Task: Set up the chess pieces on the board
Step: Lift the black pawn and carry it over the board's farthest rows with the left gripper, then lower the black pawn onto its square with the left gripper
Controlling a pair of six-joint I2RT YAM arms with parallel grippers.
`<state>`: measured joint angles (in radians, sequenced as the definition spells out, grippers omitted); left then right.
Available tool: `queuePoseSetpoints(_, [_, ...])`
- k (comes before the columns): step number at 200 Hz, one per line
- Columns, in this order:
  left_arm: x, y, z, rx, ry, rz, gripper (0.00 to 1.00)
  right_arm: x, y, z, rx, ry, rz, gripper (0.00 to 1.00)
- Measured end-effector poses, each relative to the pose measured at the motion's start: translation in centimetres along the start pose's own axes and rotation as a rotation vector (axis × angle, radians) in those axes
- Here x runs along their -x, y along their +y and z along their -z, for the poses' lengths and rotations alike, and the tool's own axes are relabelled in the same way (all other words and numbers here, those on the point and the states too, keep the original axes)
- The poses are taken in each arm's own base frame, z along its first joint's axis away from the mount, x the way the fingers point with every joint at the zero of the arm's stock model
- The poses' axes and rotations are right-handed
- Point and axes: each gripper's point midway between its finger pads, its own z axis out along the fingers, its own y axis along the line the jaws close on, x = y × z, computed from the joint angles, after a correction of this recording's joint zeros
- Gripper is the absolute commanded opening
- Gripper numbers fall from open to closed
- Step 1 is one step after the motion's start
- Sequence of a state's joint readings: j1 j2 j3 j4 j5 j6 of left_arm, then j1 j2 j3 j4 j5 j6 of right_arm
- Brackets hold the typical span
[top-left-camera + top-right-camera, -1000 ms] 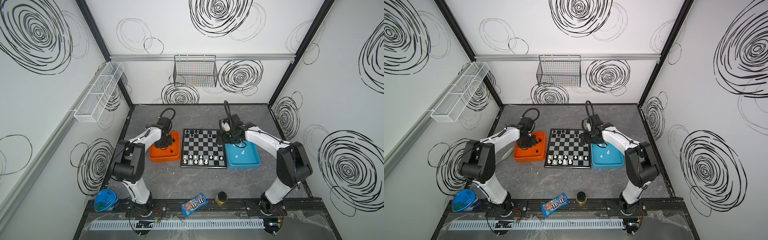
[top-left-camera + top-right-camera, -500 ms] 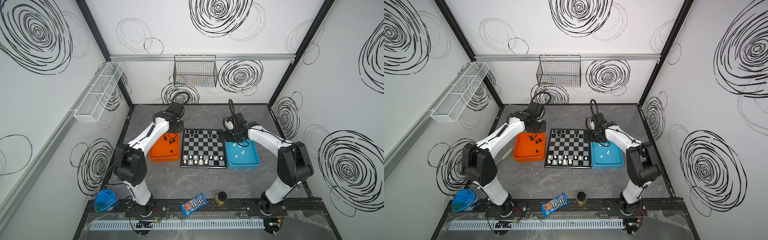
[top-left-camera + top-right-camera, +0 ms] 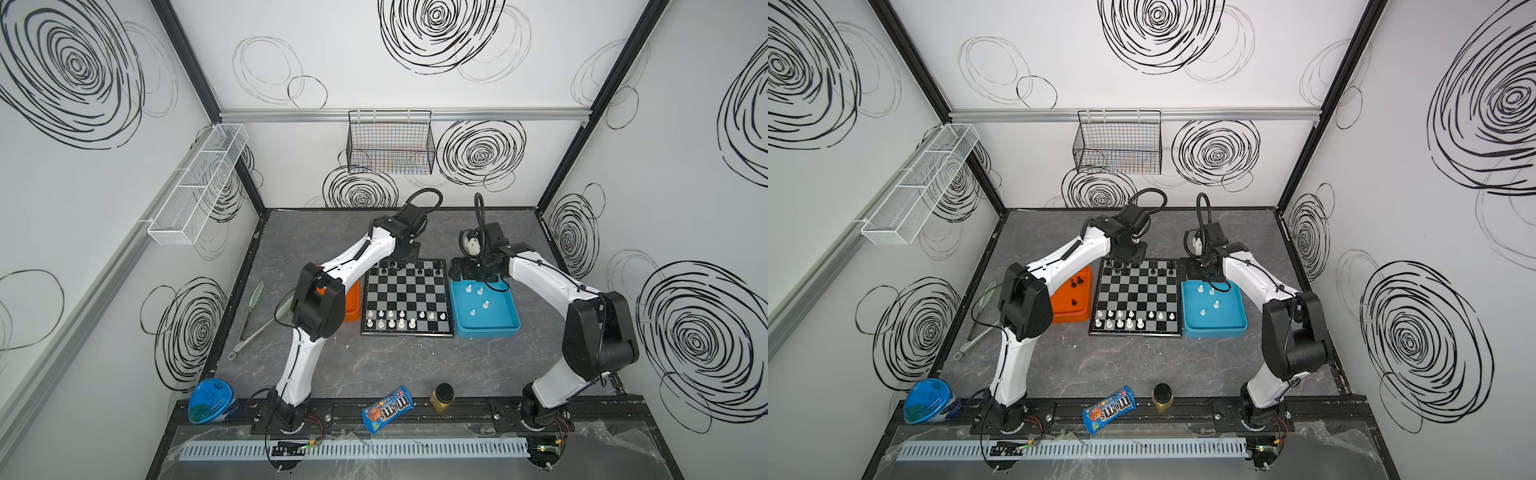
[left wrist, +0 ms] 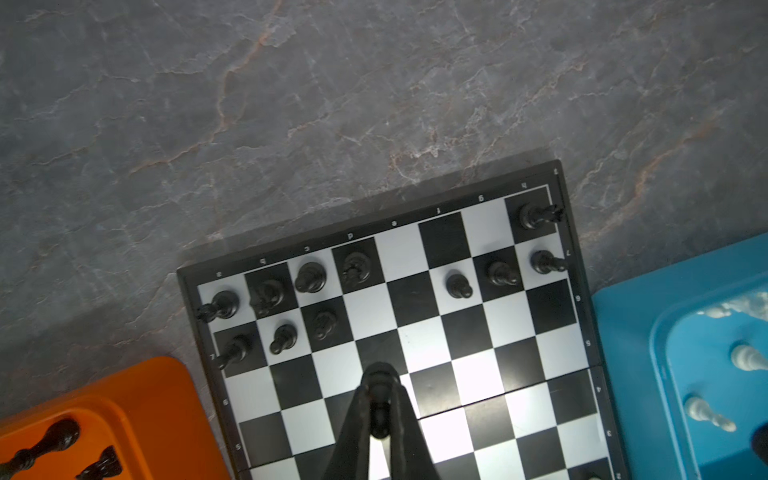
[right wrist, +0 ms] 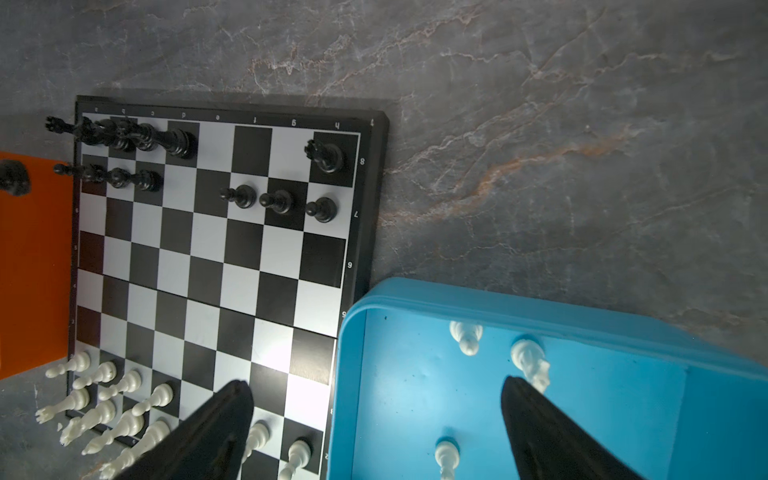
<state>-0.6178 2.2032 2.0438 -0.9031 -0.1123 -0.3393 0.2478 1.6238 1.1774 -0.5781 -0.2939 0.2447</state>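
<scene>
The board (image 3: 407,291) (image 3: 1136,296) lies between two trays. Black chess pieces (image 3: 388,268) (image 4: 311,277) stand on its two far rows, white ones (image 3: 401,323) (image 5: 124,384) on its two near rows. My left gripper (image 4: 380,401) (image 3: 405,254) hovers over the board's far part, shut on a black piece (image 4: 379,388). Open over the far left corner of the blue tray (image 3: 498,329) (image 5: 415,293) is my right gripper (image 5: 378,388) (image 3: 473,272), holding nothing. Several white pieces (image 3: 485,304) (image 5: 467,338) stand in that tray. The orange tray (image 3: 1073,318) (image 4: 137,386) holds black pieces (image 3: 1075,283) (image 4: 45,442).
Metal tongs (image 3: 249,316) lie left of the left arm. At the table's near edge sit a blue lidded bowl (image 3: 210,401), an M&M's bag (image 3: 386,409) and a small jar (image 3: 444,397). A wire basket (image 3: 390,145) and a mesh shelf (image 3: 199,183) hang on the walls.
My left gripper has gone from the orange tray up and over to the board's far rows with a black piece in it. The right gripper has shifted from the board's far right corner to the blue tray.
</scene>
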Motion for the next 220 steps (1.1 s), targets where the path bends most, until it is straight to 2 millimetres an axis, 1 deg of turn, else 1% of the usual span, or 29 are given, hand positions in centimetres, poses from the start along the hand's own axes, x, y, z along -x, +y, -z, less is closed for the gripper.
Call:
queuePoseSetpoints(19, [0.1, -0.6, -1.1, 0.000, 0.010, -0.008, 0.10, -0.5, -0.6, -0.2, -0.003, 0.013, -0.009, 0.97])
queuePoseSetpoints(48, [-0.8, -0.4, -2.7, 0.018, 0.051, -0.013, 0.10, -0.7, -1.3, -0.2, -0.004, 0.019, -0.017, 0.97])
queuePoseSetpoints(77, [-1.5, -0.2, -3.8, 0.036, 0.076, -0.017, 0.10, -0.5, -1.6, -0.2, -0.002, 0.018, -0.021, 0.97])
queuePoseSetpoints(114, [-1.8, 0.2, -4.3, 0.051, 0.082, -0.016, 0.10, -0.7, -1.6, -0.5, 0.005, 0.029, -0.018, 0.97])
queuePoseSetpoints(148, [-2.4, 1.1, -4.9, 0.068, 0.102, -0.008, 0.09, -0.9, -1.8, -1.0, 0.008, 0.044, -0.019, 0.97])
queuePoseSetpoints(189, [-2.2, 2.0, -5.2, 0.074, 0.101, 0.009, 0.10, -1.0, -1.9, -1.1, 0.008, 0.048, -0.019, 0.98])
queuePoseSetpoints(220, [-2.0, 2.1, -5.5, 0.072, 0.094, 0.016, 0.10, -1.0, -1.9, -1.1, 0.008, 0.048, -0.018, 0.97])
